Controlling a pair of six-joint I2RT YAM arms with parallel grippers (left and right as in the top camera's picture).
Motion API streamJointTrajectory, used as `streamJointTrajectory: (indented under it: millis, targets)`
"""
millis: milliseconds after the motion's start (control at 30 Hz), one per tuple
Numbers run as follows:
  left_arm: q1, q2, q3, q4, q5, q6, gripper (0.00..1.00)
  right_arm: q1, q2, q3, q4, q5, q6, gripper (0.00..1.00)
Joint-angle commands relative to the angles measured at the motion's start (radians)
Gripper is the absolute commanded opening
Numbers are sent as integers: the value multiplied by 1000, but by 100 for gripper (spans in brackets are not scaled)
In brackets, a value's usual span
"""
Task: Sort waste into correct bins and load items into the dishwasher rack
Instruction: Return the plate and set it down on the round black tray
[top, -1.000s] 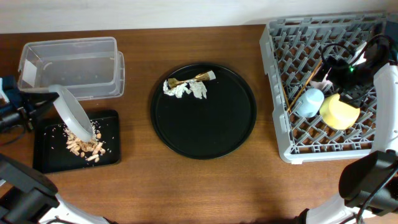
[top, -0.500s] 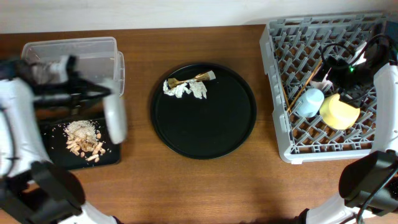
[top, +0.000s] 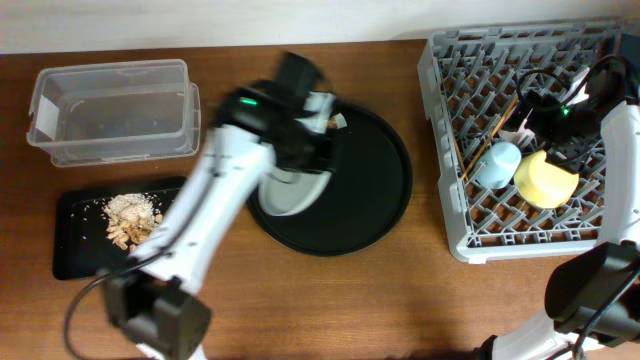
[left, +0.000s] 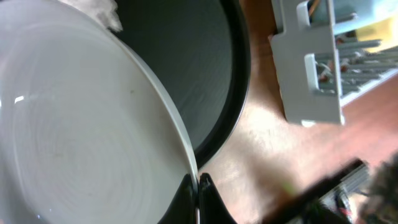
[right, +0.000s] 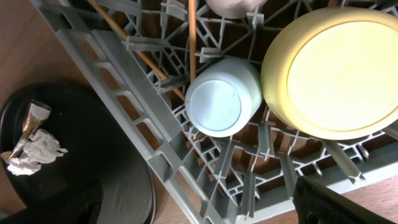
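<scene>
The pale plate (top: 295, 190) is over the left part of the round black tray (top: 380, 215) — the left jaws are clamped on its rim. Tissue (right: 34, 152) and wrapper (right: 30, 119) lie on that tray. Food scraps (top: 130, 222) lie on the flat black tray (top: 75, 255). The right jaws stand apart, holding nothing, above the rack (top: 440, 150) — bowl (top: 545, 180) and blue cup (top: 497, 165) sit inside it.

The brown wooden table (top: 330, 300) carries a round black tray (top: 370, 200) near its middle. Left of that tray, toward the back, sits a clear box (top: 112, 152). Left and nearer the front lies a flat black tray (top: 75, 255). To its right stands a grey rack (top: 520, 243).
</scene>
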Motion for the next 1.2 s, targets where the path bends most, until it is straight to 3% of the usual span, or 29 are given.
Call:
streamJointTrajectory:
  millis: [0, 167, 367, 400, 467, 500, 767, 1167]
  targets:
    - [-147, 113, 7, 78, -176, -127, 1, -1, -8, 9, -1, 4, -2, 98]
    - [-277, 246, 7, 179, -238, -127, 1, -1, -8, 9, -1, 4, -2, 98]
    - [-307, 293, 7, 185, -350, -127, 2, -1, -8, 9, -1, 4, -2, 98]
    - [-307, 293, 7, 185, -365, -127, 8, -1, -8, 9, -1, 5, -2, 98]
    - [-303, 293, 7, 185, -393, -126, 45, -1, -8, 9, -1, 4, -2, 98]
    - [-298, 293, 7, 185, -399, -126, 53, -1, -8, 9, -1, 4, -2, 98]
    - [-169, 288, 72, 158, -401, -124, 56, -1, -8, 9, -1, 4, -2, 98]
    - [135, 338, 123, 167, -436, -66, 56, -1, -8, 9, -1, 4, -2, 98]
